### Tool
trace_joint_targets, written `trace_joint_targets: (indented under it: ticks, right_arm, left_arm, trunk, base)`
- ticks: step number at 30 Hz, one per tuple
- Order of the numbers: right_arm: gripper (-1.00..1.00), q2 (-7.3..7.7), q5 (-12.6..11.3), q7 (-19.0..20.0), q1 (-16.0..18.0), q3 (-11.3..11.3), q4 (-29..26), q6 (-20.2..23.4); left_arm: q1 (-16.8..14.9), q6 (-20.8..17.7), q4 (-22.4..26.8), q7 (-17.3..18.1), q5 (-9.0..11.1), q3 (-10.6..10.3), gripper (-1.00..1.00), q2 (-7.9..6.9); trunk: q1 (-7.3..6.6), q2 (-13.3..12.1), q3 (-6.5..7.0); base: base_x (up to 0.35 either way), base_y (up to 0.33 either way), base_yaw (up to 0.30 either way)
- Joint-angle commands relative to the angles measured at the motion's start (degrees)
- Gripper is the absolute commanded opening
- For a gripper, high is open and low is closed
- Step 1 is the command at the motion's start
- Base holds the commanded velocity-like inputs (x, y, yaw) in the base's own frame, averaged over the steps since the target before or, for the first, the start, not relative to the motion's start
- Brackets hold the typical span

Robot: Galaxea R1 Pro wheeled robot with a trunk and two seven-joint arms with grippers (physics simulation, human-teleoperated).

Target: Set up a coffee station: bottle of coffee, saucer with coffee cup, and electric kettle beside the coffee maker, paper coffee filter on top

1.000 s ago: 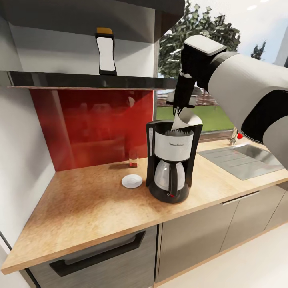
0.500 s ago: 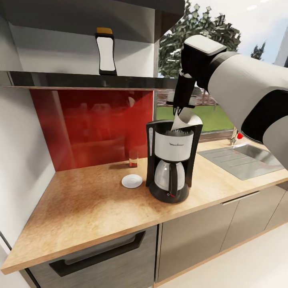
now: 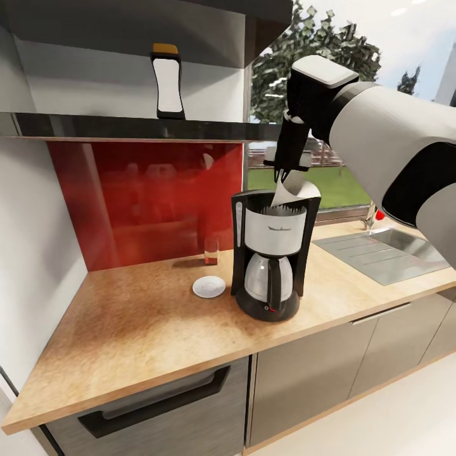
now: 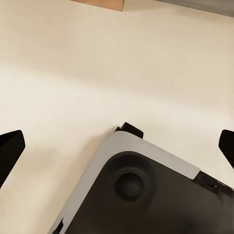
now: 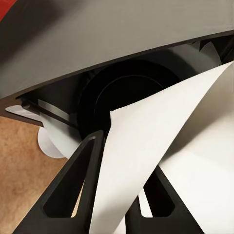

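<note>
Right gripper: the black two-fingered right gripper (image 3: 282, 174) hangs above the tall black coffee maker with white-grey front panel (image 3: 271, 253), its fingers (image 5: 78, 187) clenched on the white paper coffee filter (image 3: 292, 190).
Filter: the paper cone (image 5: 146, 161) leans tilted in the machine's open top, its lower end inside the dark basket, its upper rim sticking out toward 1 o'clock.
Coffee maker: upright on the long light wooden kitchen countertop (image 3: 145, 329), glass carafe in place under the panel.
Saucer: the small round white saucer (image 3: 209, 286) lies flat on the wood at the machine's 9 o'clock, just beside its base.
Bottle of coffee: the dark bottle with white label and yellow-brown cap (image 3: 167, 81) stands on the glossy dark grey kitchen shelf (image 3: 126, 126), at 11 o'clock from the machine and well above it.
Small glass: a clear tumbler with red liquid (image 3: 211, 251) stands against the red backsplash (image 3: 145, 196), behind the saucer.
Sink: the inset grey steel sink (image 3: 386, 250) sits at the machine's 3 o'clock.
Left gripper: the left gripper (image 4: 117, 151) is released, its dark fingertips (image 4: 9, 151) wide apart over pale floor and the robot's grey-and-black base (image 4: 146, 195).
</note>
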State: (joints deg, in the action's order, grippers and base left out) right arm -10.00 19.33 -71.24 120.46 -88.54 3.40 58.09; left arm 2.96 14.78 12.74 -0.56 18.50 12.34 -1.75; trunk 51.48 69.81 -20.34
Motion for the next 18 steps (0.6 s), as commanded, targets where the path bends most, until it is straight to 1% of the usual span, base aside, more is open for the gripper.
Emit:
trace_joint_targets:
  ticks: [1, 7, 9, 18]
  right_arm:
    - [-1.0, 0.0, 0.27, -0.39, 0.04, -0.49, 0.03, 0.13]
    - [-1.0, 0.0, 0.27, -0.39, 0.04, -0.49, 0.03, 0.1]
    - [-1.0, 0.0, 0.0, -0.3, -0.62, -0.84, -0.01, -0.05]
    - [-1.0, 0.0, 0.0, -0.3, -0.64, -0.84, -0.02, -0.06]
  left_arm:
    - [0.03, 0.07, 0.1, -0.06, 0.57, -0.3, 1.0, -0.01]
    - [0.03, 0.07, 0.1, -0.06, 0.57, -0.3, 1.0, -0.01]
    - [0.03, 0.16, 0.1, 0.03, 0.57, -0.38, 1.0, 0.47]
    - [0.03, 0.16, 0.1, 0.03, 0.57, -0.38, 1.0, 0.48]
  trunk:
    - [0.0, 0.03, -0.06]
    - [0.0, 0.03, -0.06]
    - [0.0, 0.03, -0.06]
    - [0.0, 0.03, -0.06]
  base:
    - [0.0, 0.0, 0.0]
    - [0.0, 0.0, 0.0]
    - [0.0, 0.0, 0.0]
    - [0.0, 0.0, 0.0]
